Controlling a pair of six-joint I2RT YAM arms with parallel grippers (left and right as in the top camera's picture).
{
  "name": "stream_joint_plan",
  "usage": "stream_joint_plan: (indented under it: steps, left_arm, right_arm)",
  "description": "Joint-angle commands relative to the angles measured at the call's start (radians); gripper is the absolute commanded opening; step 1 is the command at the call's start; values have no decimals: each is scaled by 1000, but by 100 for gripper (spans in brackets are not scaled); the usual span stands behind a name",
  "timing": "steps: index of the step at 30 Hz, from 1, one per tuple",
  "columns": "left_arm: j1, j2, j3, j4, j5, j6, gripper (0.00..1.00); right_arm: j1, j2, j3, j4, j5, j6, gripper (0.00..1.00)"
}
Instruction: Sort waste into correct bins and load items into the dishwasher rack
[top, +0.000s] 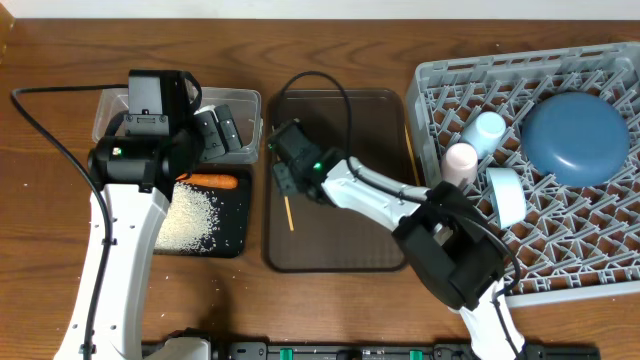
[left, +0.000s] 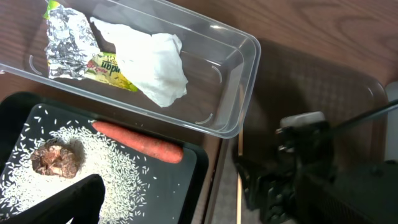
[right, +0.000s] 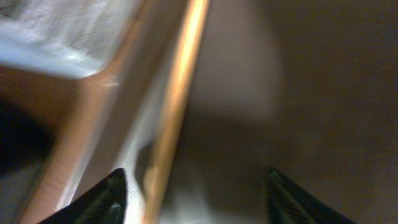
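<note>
Chopstick (top: 288, 212) is lying on brown serving tray (top: 340, 250), close to its left rim, near clear tub (left: 242, 68). R claw (right: 199, 199) is hovering low over it, jaws standing apart, stick running between the tips but nearer one finger; nothing grasped. L claw (top: 218, 130) is hanging released over the tub, holding nothing. Risks: stick is thin and lying flat, so an off-centre close is prob. going to roll it or shove it vs. the rim instead of pinching it. Wrist view is blurring, so height above the tray is unclear; dropping too far means scraping the tray. Gripped near one end, stick could be swinging and snagging the dishwasher rack (top: 600, 250) lattice.
</note>
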Motion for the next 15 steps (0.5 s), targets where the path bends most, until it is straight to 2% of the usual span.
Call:
stream_joint_plan:
  steps: [1, 5, 10, 15]
  left_arm:
    - [5, 3, 10, -3, -1, 10, 98]
    - [5, 3, 10, -3, -1, 10, 98]
    - [5, 3, 10, -3, -1, 10, 98]
    - [5, 3, 10, -3, -1, 10, 98]
  right_arm:
    - [23, 18, -2, -4, 63, 21, 55]
    - [36, 19, -2, -35, 146, 51, 52]
    - [26, 19, -1, -130, 259, 51, 59]
    - [-19, 19, 8, -170, 180, 55, 59]
